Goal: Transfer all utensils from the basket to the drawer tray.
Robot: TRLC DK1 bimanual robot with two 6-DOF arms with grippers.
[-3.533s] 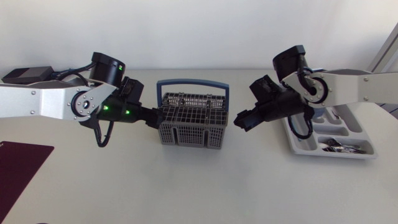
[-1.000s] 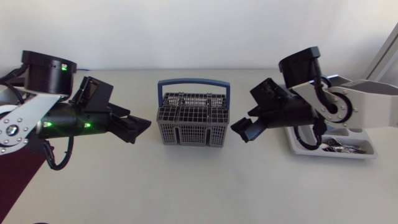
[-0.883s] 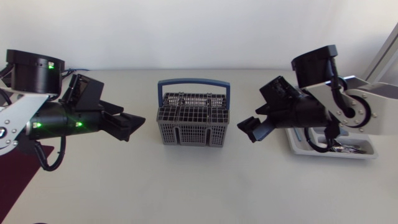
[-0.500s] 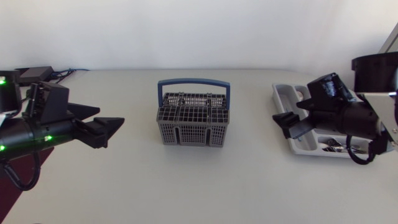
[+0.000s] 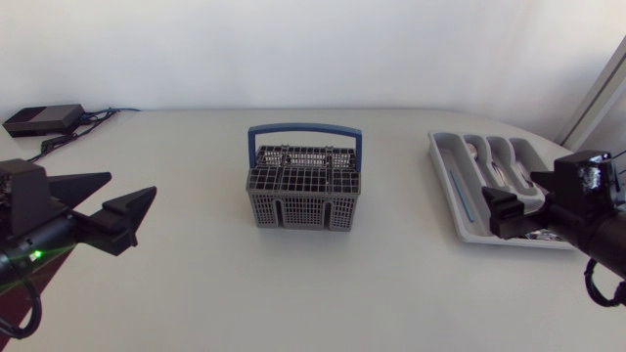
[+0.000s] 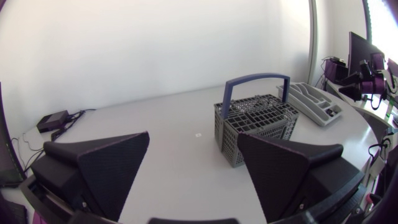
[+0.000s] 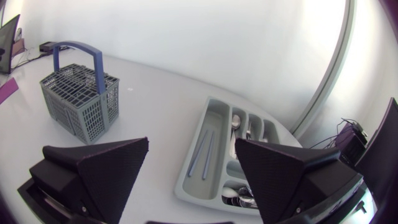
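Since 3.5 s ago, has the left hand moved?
Yes. The left hand has pulled away from the basket, back toward the table's left edge.

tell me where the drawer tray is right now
In the head view the drawer tray sits on the table at its right side, well right of the basket; in the right wrist view it lies just ahead of the open right hand.

A white table (image 5: pixel 293 284) spreads out under even light, its far right corner rounded. A plain white wall (image 5: pixel 313 49) rises behind it. A small black box (image 5: pixel 41 118) with cables lies at the far left corner
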